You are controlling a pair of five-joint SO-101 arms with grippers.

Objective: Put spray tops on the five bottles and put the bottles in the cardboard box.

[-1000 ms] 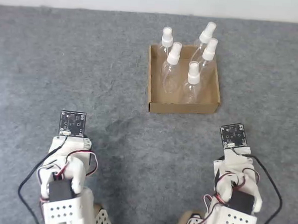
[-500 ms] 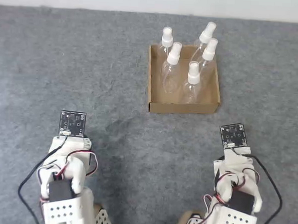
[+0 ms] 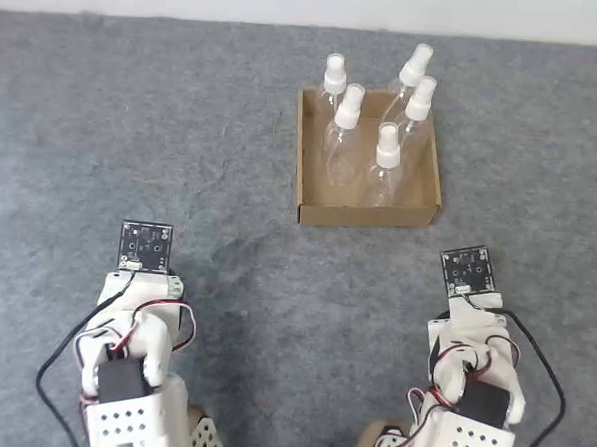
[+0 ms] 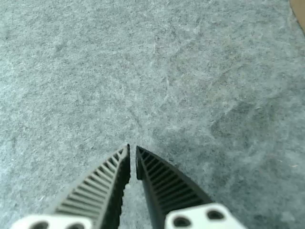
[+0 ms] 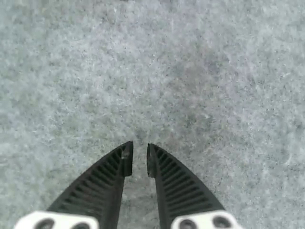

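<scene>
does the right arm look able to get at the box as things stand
Probably yes: bare carpet lies between the right end effector and the box, with nothing standing in the way.

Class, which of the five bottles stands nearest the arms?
The bottle right of centre in the box, its cap closest to the front wall; the other four stand farther back.
</scene>
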